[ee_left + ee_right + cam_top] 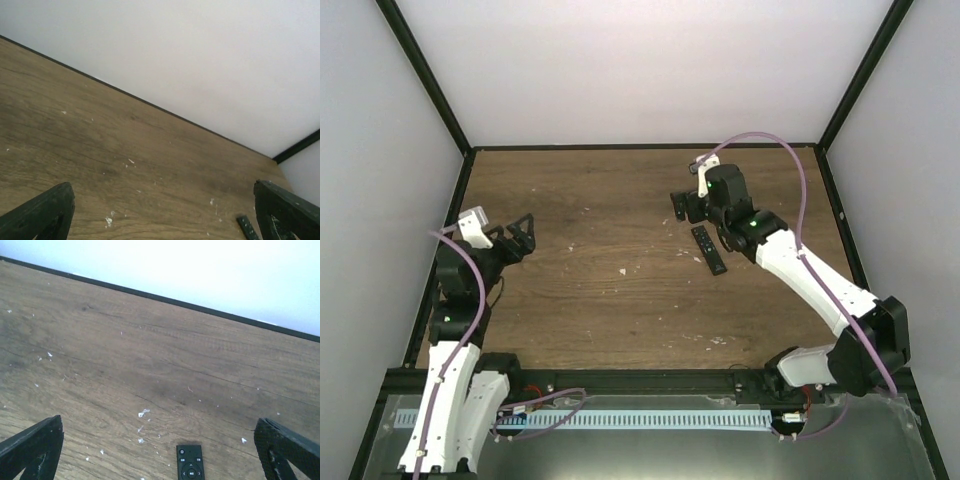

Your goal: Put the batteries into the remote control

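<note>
Your left pincer (162, 186) and right pincer (157, 422) gape open; the remote control (190, 467), right of centre, shows unreadable button labels.

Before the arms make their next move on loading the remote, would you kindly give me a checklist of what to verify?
1. Is the remote control located: ok. It lies flat on the table, near the right arm.
2. Is the battery bay facing up: not ok. The right wrist view shows the buttons facing up.
3. Are the batteries located: not ok. None shows in any view.
4. Are the right jaws ready: ok. They are wide open and empty, with the remote's end low between them in the wrist view.
5. Are the left jaws ready: ok. They are open and empty, at the table's left side, away from the remote.
</note>
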`<move>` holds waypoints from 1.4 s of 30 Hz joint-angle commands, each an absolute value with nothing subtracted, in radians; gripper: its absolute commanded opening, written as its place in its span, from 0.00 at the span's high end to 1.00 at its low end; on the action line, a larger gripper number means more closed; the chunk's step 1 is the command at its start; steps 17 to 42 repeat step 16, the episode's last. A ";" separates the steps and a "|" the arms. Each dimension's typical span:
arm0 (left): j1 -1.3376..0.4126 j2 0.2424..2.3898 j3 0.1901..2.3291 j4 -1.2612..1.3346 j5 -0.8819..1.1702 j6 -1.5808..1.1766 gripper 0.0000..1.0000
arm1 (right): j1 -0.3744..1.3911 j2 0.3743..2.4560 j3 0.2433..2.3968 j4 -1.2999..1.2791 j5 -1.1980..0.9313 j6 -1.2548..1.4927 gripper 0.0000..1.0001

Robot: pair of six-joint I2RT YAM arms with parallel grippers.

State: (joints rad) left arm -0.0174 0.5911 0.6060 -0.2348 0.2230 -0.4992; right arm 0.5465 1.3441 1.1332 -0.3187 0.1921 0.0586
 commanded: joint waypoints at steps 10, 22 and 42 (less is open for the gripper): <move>-0.014 0.583 0.641 -0.281 0.092 -0.575 0.00 | 0.551 1.318 1.205 -0.336 0.182 0.135 0.00; -0.014 0.587 0.651 -0.291 0.062 -0.596 0.00 | 0.551 1.323 1.217 -0.356 0.204 0.143 0.00; -0.014 0.587 0.651 -0.291 0.062 -0.596 0.00 | 0.551 1.323 1.217 -0.356 0.204 0.143 0.00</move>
